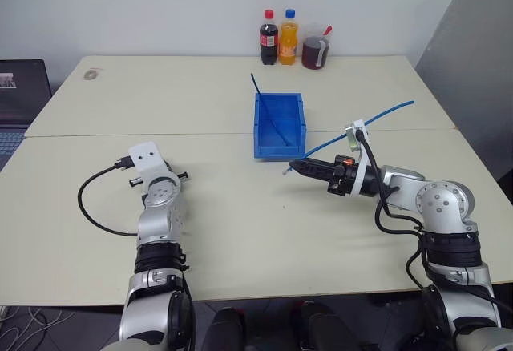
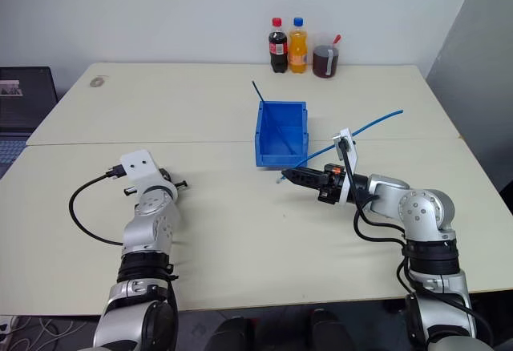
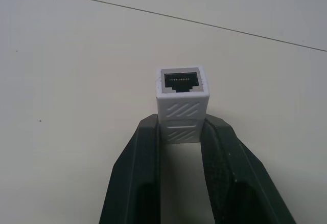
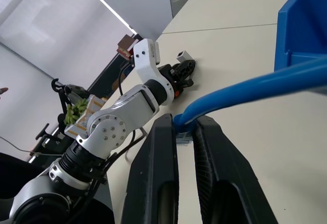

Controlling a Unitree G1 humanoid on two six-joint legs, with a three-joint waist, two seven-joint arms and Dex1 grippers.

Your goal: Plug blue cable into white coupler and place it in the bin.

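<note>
Coupler point(image 3: 182, 104), white, sits clamped in your left gripper point(image 3: 182, 132) at eight o'clock on the table point(image 1: 240, 231). Your right gripper point(image 4: 185, 132) pinches the blue cable point(image 4: 245, 88) at four o'clock; the blue bin point(image 1: 279, 127) and dark blue stick point(image 1: 268, 114) stand behind at twelve.

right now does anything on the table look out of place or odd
Only one thing: a thin dark blue stick leans in the bin, its top poking above the back rim. Nothing looks spilled or damaged; the three drinks stand upright at the far edge.
</note>
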